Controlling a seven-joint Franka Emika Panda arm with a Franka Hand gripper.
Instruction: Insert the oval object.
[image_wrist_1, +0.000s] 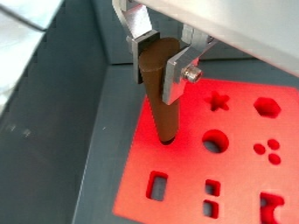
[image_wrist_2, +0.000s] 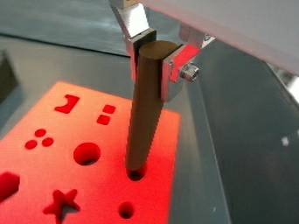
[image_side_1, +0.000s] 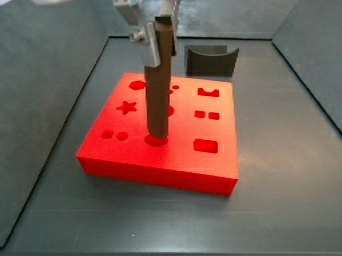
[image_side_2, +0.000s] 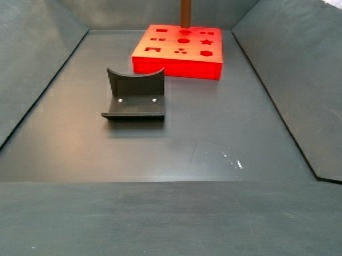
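Wrist views show the gripper (image_wrist_1: 162, 54) clamped on the oval object (image_wrist_1: 160, 92).
The peg stands upright, its lower tip at a hole near the red block's (image_side_1: 201, 160) front edge.

A dark grey floor (image_side_2: 174, 150), enclosed by sloping grey walls (image_side_2: 40, 90), is shown in both side views. Two things are carried directly on it: a red block (image_side_1: 167, 140) pierced by shaped holes, and a dark U-shaped holder (image_side_2: 135, 95), set well apart from the block. The gripper (image_side_1: 150, 25) is seen above the block, closed around the upright brown peg (image_side_1: 158, 85), neither resting on the floor.
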